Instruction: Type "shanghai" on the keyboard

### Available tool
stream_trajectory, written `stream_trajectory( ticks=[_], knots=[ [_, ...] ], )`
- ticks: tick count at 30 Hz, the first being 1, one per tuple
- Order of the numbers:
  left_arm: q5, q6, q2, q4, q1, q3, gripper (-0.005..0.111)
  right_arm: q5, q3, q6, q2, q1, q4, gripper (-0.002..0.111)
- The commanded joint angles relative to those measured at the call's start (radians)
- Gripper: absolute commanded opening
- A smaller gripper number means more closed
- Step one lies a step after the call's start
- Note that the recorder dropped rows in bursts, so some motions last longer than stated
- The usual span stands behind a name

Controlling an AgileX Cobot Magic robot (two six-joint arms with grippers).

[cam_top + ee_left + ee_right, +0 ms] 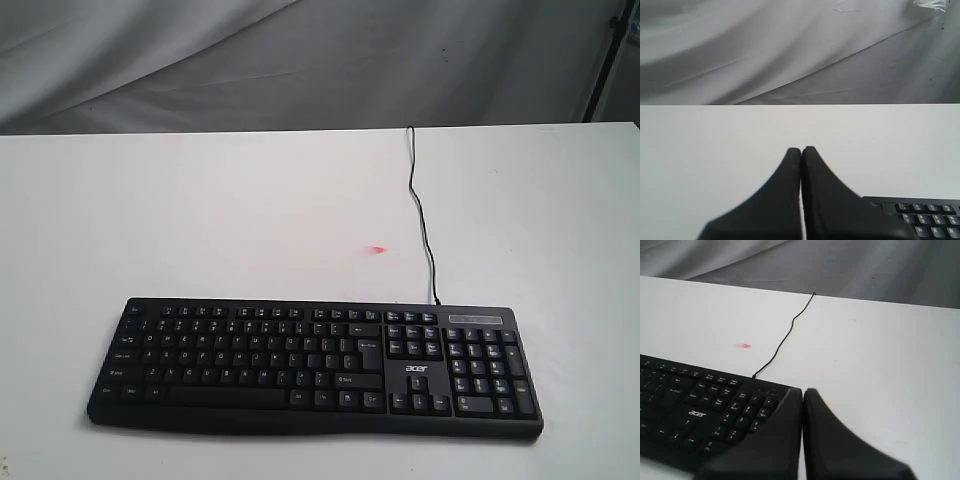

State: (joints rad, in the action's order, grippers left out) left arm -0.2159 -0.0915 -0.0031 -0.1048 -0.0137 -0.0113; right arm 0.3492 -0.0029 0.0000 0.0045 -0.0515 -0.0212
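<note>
Exterior view: keyboard (315, 365) (black, corded)

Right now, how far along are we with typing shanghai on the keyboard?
Done: nothing that shows; no key is being pressed and no screen is visible. In hand: the left gripper and right gripper are both shut, poised by opposite ends of the keyboard, neither touching a key. Remaining: apparently all eight letters, starting with s.
</note>
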Motion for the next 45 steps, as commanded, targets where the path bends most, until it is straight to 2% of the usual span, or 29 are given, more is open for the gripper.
stream_trajectory(
  ticks=[1,18,22,28,32,33,41,45],
  knots=[
    [0.003,0.001,0.003,-0.004,0.004,0.001,0.001,-0.002,0.003,0.0,-0.005,-0.008,0.006,0.0],
    [0.003,0.001,0.003,-0.004,0.004,0.001,0.001,-0.035,0.003,0.0,-0.005,-0.008,0.006,0.0],
    [0.003,0.001,0.003,-0.004,0.004,0.001,0.001,-0.217,0.003,0.0,-0.005,-0.008,0.006,0.0],
    [0.003,0.001,0.003,-0.004,0.004,0.001,0.001,-0.622,0.003,0.0,-0.005,-0.008,0.006,0.0],
    [0.003,0.001,0.003,-0.004,0.004,0.001,0.001,-0.769,0.003,0.0,-0.005,-0.008,0.006,0.0],
    [0.003,0.001,0.003,-0.004,0.004,0.001,0.001,-0.851,0.003,0.0,-0.005,-0.008,0.006,0.0],
    [0.003,0.001,0.003,-0.004,0.004,0.001,0.001,-1.143,0.003,0.0,-0.005,-0.008,0.013,0.0],
    [0.003,0.001,0.003,-0.004,0.004,0.001,0.001,-1.173,0.003,0.0,-0.005,-0.008,0.013,0.0]
  ],
)
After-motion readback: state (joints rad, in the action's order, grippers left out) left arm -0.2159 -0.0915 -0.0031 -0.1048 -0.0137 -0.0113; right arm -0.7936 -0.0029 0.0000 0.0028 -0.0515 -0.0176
